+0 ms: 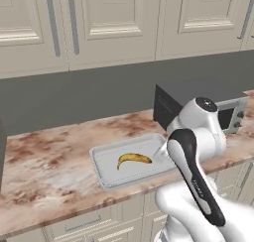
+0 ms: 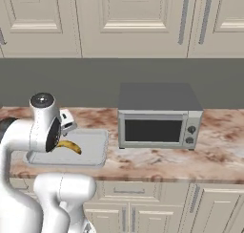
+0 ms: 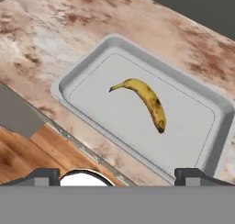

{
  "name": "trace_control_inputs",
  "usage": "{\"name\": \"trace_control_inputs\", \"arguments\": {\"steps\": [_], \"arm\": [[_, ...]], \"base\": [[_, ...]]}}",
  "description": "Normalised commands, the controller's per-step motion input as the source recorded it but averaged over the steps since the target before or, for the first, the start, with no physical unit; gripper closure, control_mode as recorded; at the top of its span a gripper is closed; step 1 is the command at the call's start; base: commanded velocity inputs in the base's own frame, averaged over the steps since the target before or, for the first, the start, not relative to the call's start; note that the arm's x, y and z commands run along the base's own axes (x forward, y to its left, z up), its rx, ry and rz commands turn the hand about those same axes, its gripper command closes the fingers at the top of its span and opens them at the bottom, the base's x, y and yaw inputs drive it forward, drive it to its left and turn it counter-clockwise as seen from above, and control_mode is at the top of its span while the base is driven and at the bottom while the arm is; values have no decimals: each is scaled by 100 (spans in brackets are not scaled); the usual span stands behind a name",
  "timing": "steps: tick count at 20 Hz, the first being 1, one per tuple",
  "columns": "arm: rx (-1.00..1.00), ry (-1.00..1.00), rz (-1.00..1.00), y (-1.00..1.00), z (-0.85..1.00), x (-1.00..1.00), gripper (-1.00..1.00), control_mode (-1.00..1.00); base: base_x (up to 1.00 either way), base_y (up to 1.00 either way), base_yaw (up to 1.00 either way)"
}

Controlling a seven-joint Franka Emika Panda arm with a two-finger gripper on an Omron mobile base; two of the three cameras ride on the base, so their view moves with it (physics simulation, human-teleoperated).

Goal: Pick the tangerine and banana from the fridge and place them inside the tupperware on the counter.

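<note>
You see a matt, smooth plastic-looking tupperware (image 3: 215, 126) holding a smooth-skinned banana (image 3: 146, 99) on the polished marbled stone counter (image 1: 44, 161); beside it, a brushed-metal microwave (image 2: 157, 117).

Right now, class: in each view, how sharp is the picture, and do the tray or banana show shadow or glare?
Hand view: banana crisp, no glare, tupperware rim softly shaded. Left base view: slightly soft, flat lighting. Right base view: arm hides part of the tray.

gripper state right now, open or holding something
gripper: open, holding nothing; the banana lies free in the tupperware.
</note>
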Motion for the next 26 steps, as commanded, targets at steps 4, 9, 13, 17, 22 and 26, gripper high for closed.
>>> {"name": "trace_control_inputs", "arguments": {"steps": [4,9,13,17,22,26], "arm": [[0,0,-19,0,72,-70,-100,-100],[0,0,-20,0,62,-71,-100,-100],[0,0,-16,0,47,-77,-100,-100],[0,0,-7,-5,48,-80,-100,-100],[0,0,-1,-13,44,-65,-100,-100],[0,0,0,-20,28,-10,-100,-100]], "base": [[0,0,0],[0,0,0],[0,0,0],[0,0,0],[0,0,0],[0,0,0]]}}
